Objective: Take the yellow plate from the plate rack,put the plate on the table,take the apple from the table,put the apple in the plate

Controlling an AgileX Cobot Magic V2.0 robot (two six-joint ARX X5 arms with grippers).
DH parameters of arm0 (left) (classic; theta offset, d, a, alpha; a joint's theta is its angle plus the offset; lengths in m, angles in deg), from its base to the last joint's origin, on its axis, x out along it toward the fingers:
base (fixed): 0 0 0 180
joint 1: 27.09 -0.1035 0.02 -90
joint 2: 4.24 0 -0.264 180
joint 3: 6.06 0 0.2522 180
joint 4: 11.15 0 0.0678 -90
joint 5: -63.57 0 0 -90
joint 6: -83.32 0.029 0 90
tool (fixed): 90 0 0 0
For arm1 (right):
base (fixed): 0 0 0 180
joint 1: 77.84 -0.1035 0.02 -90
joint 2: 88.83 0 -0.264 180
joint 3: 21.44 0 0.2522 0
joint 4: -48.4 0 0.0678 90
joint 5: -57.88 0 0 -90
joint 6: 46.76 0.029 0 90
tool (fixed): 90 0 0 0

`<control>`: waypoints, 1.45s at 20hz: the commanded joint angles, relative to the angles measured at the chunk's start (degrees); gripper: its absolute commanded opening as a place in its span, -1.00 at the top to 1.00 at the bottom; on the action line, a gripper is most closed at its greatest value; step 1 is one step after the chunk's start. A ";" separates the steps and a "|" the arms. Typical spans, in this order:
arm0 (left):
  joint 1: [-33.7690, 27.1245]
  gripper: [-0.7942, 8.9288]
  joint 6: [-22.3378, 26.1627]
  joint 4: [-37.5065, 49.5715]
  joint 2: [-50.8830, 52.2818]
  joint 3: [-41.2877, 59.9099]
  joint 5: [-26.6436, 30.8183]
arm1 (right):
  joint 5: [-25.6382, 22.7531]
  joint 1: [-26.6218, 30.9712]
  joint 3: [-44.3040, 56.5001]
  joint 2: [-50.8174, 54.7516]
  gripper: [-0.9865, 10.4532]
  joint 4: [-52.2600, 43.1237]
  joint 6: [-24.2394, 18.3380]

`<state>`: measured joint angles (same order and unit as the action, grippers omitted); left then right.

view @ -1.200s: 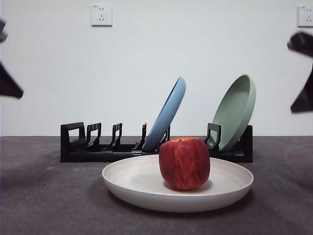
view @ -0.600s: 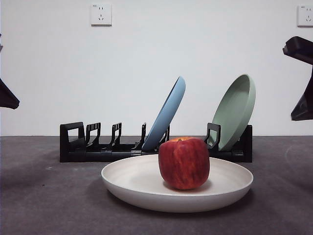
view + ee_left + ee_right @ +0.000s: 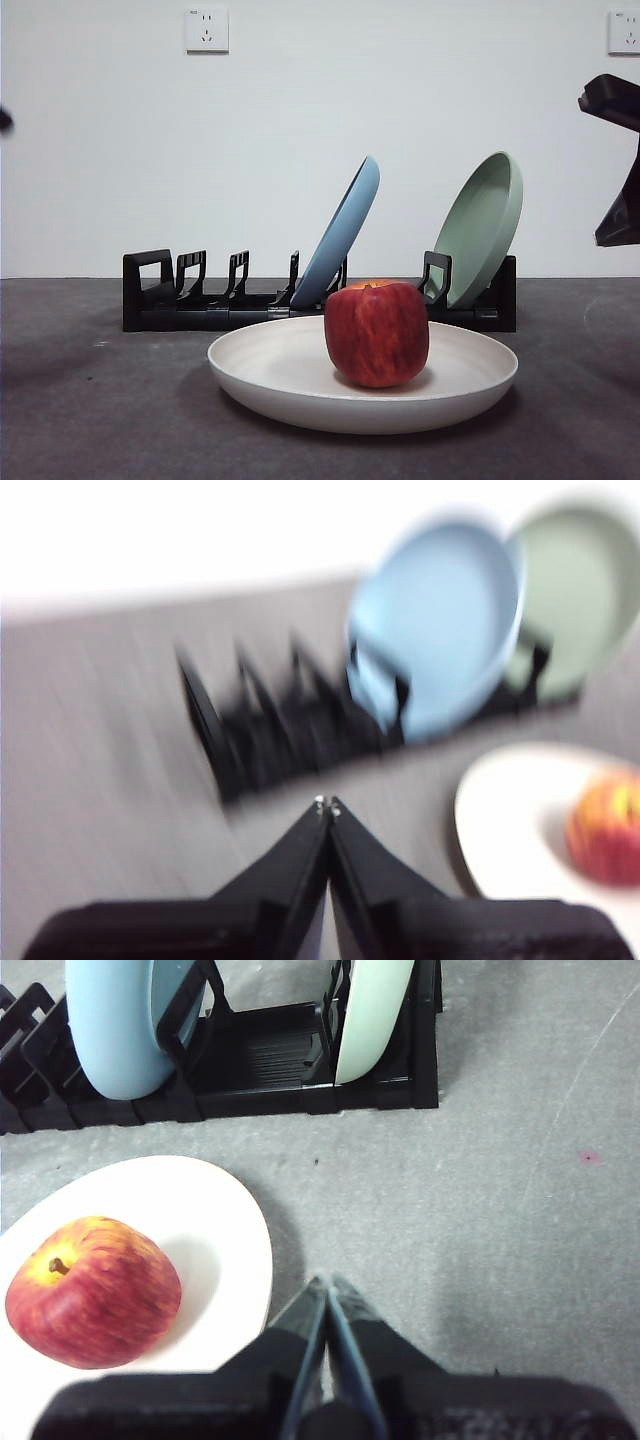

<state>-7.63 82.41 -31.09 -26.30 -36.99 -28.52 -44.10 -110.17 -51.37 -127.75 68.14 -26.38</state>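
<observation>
The cream yellow plate [image 3: 300, 385] lies flat on the dark grey table [image 3: 90, 420] in front of the black plate rack [image 3: 200, 305]. The dark red apple [image 3: 377, 333] sits inside it, right of its middle. The right wrist view shows the apple [image 3: 92, 1292] on the plate [image 3: 215, 1230], with my right gripper [image 3: 327, 1285] shut and empty over bare table beside the plate's rim. My left gripper [image 3: 327, 805] is shut and empty too, off to the rack's [image 3: 290, 730] left; its view is blurred. In the front view one arm [image 3: 615, 160] shows at the right edge.
A light blue plate [image 3: 345, 230] and a pale green plate [image 3: 485, 225] lean in the rack's slots. Several slots at the rack's left end stand bare. A white wall with sockets [image 3: 207, 30] closes the back.
The dark arm at the front view's left edge has drawn back almost out of the picture. The arm at the right edge shifted slightly. Plate and apple have not moved.
</observation>
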 commanded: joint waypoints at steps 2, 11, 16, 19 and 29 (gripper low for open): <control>-4.22 0.84 5.51 -0.09 8.68 1.75 0.44 | -0.13 -0.09 0.28 -0.04 0.82 -0.35 0.57; -13.77 0.84 5.01 -0.31 17.57 15.10 0.37 | -0.15 -0.09 0.28 -0.04 0.82 -0.35 0.55; -14.60 0.84 3.74 -4.68 20.61 16.92 0.50 | -0.15 -0.09 0.28 -0.04 0.82 -0.35 0.57; -14.69 0.84 3.50 -4.57 21.24 16.92 0.42 | -0.13 -0.09 0.28 -0.04 0.82 -0.33 0.57; -14.69 0.84 3.50 -4.55 21.14 16.92 0.50 | -0.15 -0.09 0.28 -0.04 0.82 -0.35 0.55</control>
<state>-22.12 86.30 -35.57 -5.23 -20.82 -28.24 -44.10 -110.17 -51.37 -127.77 68.14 -26.36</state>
